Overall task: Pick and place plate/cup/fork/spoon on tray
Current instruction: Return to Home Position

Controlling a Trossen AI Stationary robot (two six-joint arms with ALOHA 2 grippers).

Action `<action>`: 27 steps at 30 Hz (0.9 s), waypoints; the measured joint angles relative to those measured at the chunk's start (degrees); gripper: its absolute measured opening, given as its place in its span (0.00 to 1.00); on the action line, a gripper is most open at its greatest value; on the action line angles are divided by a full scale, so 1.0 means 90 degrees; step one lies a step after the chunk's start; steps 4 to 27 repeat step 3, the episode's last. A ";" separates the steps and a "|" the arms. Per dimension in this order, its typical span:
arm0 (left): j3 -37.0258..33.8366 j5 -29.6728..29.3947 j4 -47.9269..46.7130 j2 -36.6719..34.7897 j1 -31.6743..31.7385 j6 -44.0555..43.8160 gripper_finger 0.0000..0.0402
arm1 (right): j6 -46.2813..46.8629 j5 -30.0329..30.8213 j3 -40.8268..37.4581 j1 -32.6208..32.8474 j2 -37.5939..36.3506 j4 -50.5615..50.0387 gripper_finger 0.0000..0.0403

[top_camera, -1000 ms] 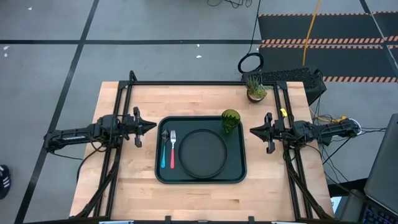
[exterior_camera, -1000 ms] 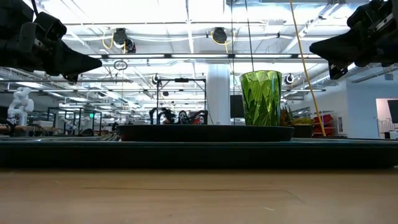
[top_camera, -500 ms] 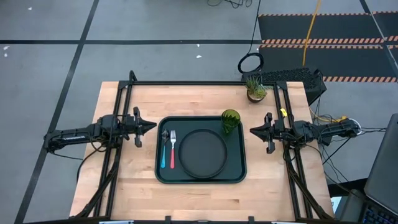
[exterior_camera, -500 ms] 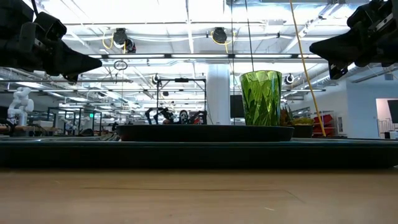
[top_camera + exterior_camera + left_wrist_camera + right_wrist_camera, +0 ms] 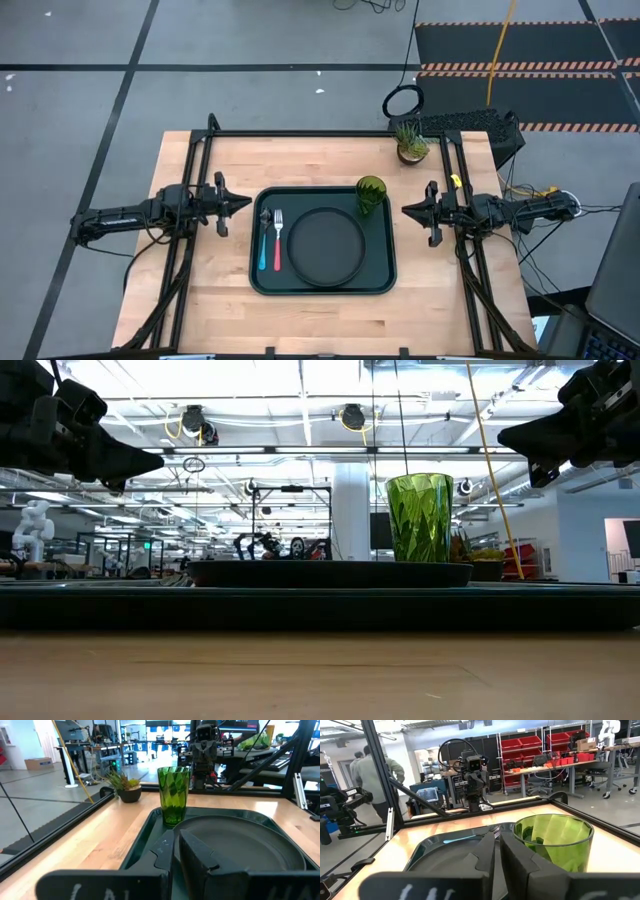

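Large dark green rectangular tray (image 5: 385,280), rounded corners, raised lip: lies flat at the middle of the pale wooden butcher-block table (image 5: 200,300), between the two arms. Round flat green-black plate (image 5: 325,247), matte, raised rim: on the tray, right of centre. Small spoon (image 5: 263,240), shiny metal bowl, light blue handle, and small fork (image 5: 277,238), silver tines, red-pink handle: on the tray's left strip between lip and plate, side by side and parallel, just apart. Their long axes run crosswise to the line joining the two grippers, heads toward the table's far edge. Small translucent green faceted plastic tumbler, the cup (image 5: 371,194): upright in the tray's far right corner, just beside the plate's rim. Left gripper (image 5: 243,203): outside the tray's left lip, raised above the table, nearer the cutlery; fingers pressed together on nothing. Right gripper (image 5: 405,210): outside the right lip, nearer the cup, likewise clenched and empty. Judgement: all four items are placed and only withdrawal to rest is left. Both jaws lie clear of the lip, so a straight pull-back away from the tray should disturb nothing. Small potted grassy plant (image 5: 410,142): far right of the table, off the tray.
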 joint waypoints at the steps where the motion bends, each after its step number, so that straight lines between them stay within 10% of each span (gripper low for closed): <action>1: 0.0000 0.0000 0.0000 0.0000 -0.0001 0.0000 0.08 | 0.0000 0.0000 0.0000 0.0000 0.0000 0.0000 0.06; 27: 0.0000 0.0000 0.0000 -0.0002 0.0000 0.0000 0.08 | 0.0001 0.0000 -0.0001 0.0000 0.0000 0.0000 0.06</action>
